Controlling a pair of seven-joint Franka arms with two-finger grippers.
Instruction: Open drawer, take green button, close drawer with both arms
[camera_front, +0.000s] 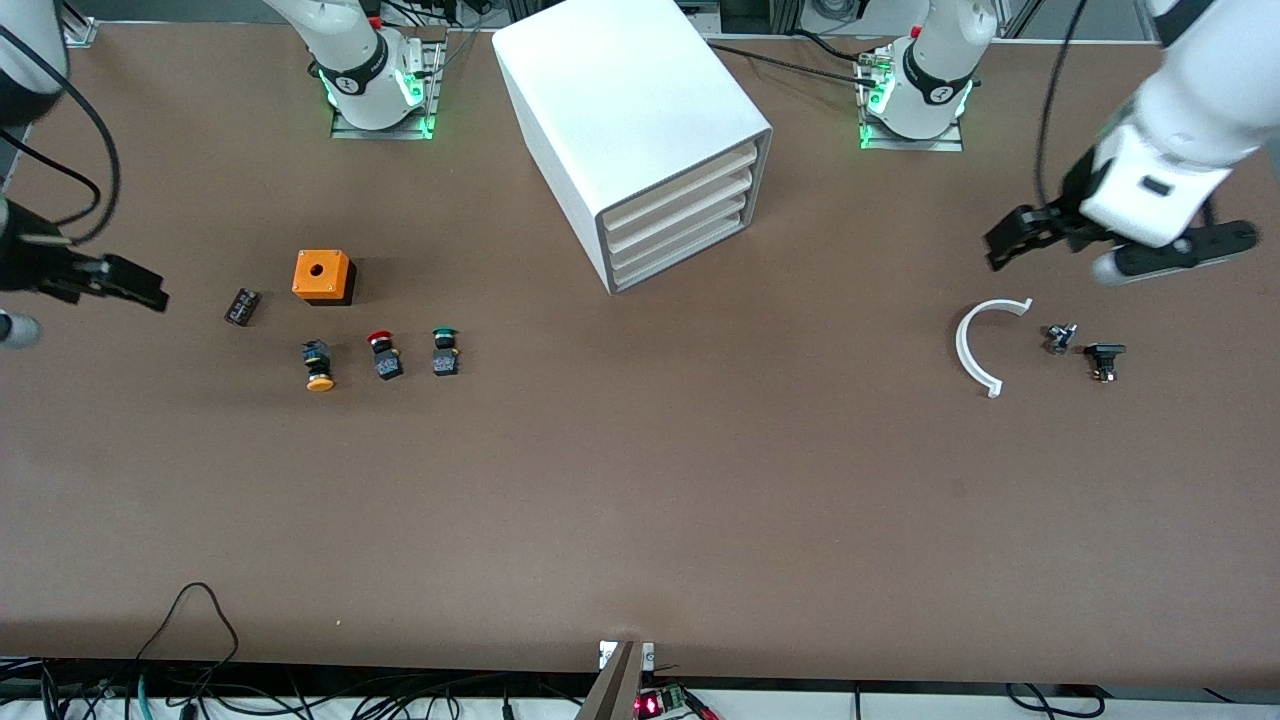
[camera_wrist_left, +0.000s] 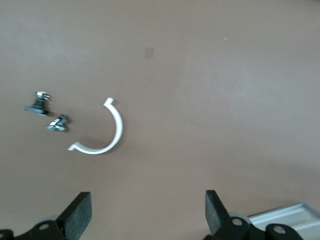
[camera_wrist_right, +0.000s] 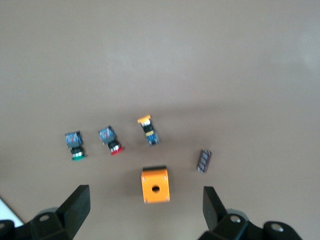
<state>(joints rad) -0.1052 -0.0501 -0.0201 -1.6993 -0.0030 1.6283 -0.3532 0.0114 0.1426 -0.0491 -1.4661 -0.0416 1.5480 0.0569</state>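
All four drawers of the white cabinet (camera_front: 640, 130) are seen pushed in flush; none stands out from the front. The green button (camera_front: 445, 351) lies on the bare desk (camera_front: 640, 500), toward the right arm's end, nearer to the front camera than the cabinet. It is the last in a row with a red button (camera_front: 384, 355) and a yellow button (camera_front: 318, 365). An orange box (camera_front: 323, 276) and a small dark block (camera_front: 242, 306) lie just farther from the camera than that row.

The right pincer (camera_wrist_right: 145, 210) is held up over the desk's edge at the right arm's end, fingers spread wide, nothing between them; the buttons are seen below it in its wrist view. The left pincer (camera_wrist_left: 147, 212) hovers at the left arm's end over a white curved clip (camera_front: 982, 343) and two small dark fittings (camera_front: 1083, 350), and is likewise released and bare.

Two readings fit what is shown. If this button came from a drawer, the drawer is shut again and the job is as good as done. If a green button is kept inside, a drawer is to be pulled out, the button lifted and the drawer pushed home. Which holds cannot be told from this moment.
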